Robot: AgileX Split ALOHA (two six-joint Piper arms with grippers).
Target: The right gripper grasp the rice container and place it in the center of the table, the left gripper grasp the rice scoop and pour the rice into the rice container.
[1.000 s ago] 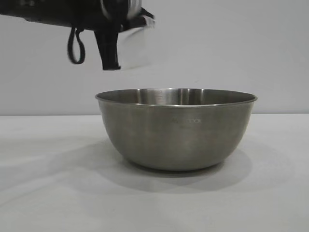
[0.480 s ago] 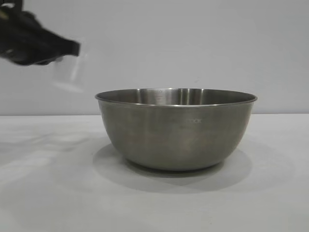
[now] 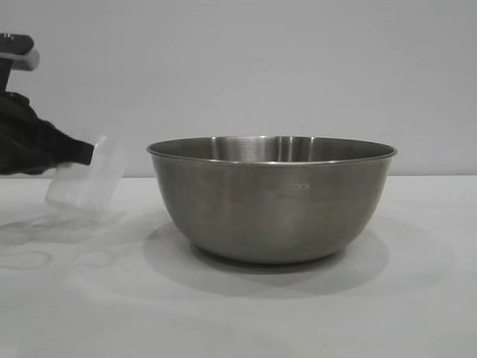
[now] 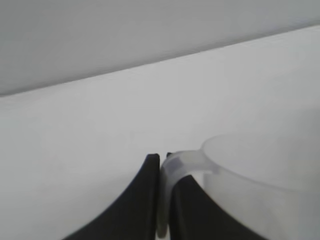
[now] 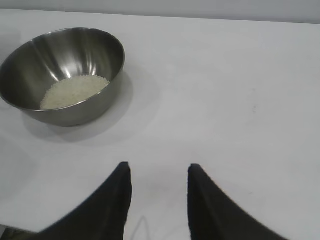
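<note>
Rice container: the rice container (image 3: 272,198) stands upright on the tabletop (image 3: 298,313), about mid-view from the exterior camera, free of both pincers.
Rice: a pile of rice (image 5: 74,91) lies in the bottom of the rice container (image 5: 62,75), so the pour appears to be done.
Rice scoop: the rice scoop (image 3: 83,181) is tilted, low over the tabletop and near the rice container's left side but apart from it. It looks empty.
Left pincer: the left pincer (image 4: 161,200) is closed on the handle of the rice scoop (image 4: 255,185), its fingers pinching the thin tab.
Change: a second ago the left pincer (image 3: 33,145) held the scoop high over the bowl's rim. It has since swung out to the left and come down toward the tabletop. That suggests only setting the scoop down remains.
Right pincer: the right pincer (image 5: 159,192) hovers well away from the bowl, fingers spread apart and holding nothing.
View differences: only the right wrist view looks into the bowl and shows the grains. Only the left wrist view shows the grip on the handle. The exterior view alone shows the scoop's height and tilt.
</note>
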